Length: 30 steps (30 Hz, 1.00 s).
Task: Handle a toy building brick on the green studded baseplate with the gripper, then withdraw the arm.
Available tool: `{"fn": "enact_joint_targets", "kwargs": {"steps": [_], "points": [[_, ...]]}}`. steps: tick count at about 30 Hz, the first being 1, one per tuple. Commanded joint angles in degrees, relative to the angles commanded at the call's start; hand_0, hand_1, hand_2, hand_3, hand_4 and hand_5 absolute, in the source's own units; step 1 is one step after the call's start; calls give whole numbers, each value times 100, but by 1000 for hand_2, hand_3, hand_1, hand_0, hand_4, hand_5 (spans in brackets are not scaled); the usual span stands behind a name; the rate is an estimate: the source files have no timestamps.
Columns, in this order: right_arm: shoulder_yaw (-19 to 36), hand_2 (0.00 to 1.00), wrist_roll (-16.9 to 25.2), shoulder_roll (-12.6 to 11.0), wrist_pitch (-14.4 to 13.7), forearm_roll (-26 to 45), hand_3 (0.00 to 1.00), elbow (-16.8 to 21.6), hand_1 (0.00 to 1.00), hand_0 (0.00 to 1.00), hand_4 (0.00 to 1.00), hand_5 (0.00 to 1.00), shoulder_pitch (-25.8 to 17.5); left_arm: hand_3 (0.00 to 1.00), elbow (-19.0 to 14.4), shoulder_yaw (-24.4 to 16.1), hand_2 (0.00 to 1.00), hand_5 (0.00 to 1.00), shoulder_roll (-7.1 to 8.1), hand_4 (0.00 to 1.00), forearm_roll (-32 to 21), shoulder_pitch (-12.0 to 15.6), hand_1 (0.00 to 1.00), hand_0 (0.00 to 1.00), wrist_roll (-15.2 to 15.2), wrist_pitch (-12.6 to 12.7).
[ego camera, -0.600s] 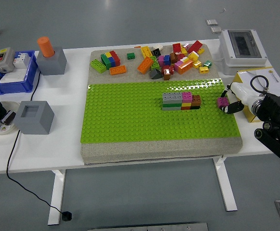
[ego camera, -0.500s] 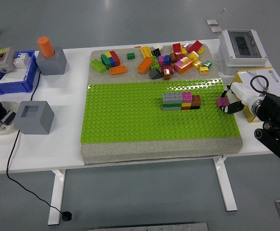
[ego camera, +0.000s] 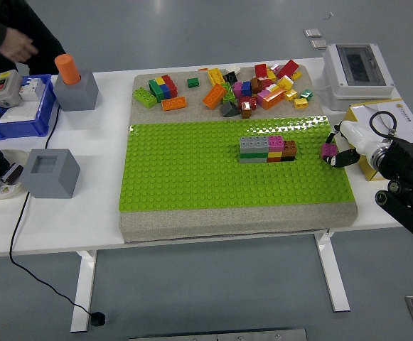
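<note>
A blue bin (ego camera: 18,117) holding small electrical parts is set at the white table's (ego camera: 71,220) far left corner, with a grey switch box (ego camera: 3,87) at its rim. Just right of it an orange cylinder (ego camera: 67,69) is seated upright in a grey block (ego camera: 77,91). A hollow grey cube (ego camera: 47,172) is placed nearer the front edge. A white enclosure (ego camera: 359,71) is seen at the far right. A person's hand (ego camera: 18,46) is seen at the top left.
</note>
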Motion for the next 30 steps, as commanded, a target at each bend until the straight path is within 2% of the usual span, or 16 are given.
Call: {"fn": "enact_joint_targets", "kwargs": {"steps": [8, 14, 15, 23, 30], "points": [[4, 798, 14, -74, -92, -82, 490, 530, 769, 783, 717, 176, -11, 441, 0, 10, 755, 884, -11, 998, -26, 27, 804, 788, 6, 6], [-105, 799, 9, 21, -109, -113, 488, 839, 770, 785, 720, 178, 16, 442, 0, 11, 755, 884, -16, 998, -24, 35, 804, 788, 11, 5], [-116, 798, 7, 42, -110, -124, 489, 874, 768, 783, 678, 173, 24, 442, 0, 11, 755, 884, -17, 998, -22, 36, 804, 788, 11, 5], [-174, 797, 0, 135, -99, -156, 489, 934, 767, 783, 670, 177, 78, 442, 0, 4, 755, 884, -16, 998, -3, 53, 803, 788, 15, 1], [-151, 796, -10, 125, -85, -178, 490, 927, 766, 784, 667, 176, 75, 442, 0, -5, 755, 885, -9, 998, 9, 60, 803, 788, 11, -1]]}}
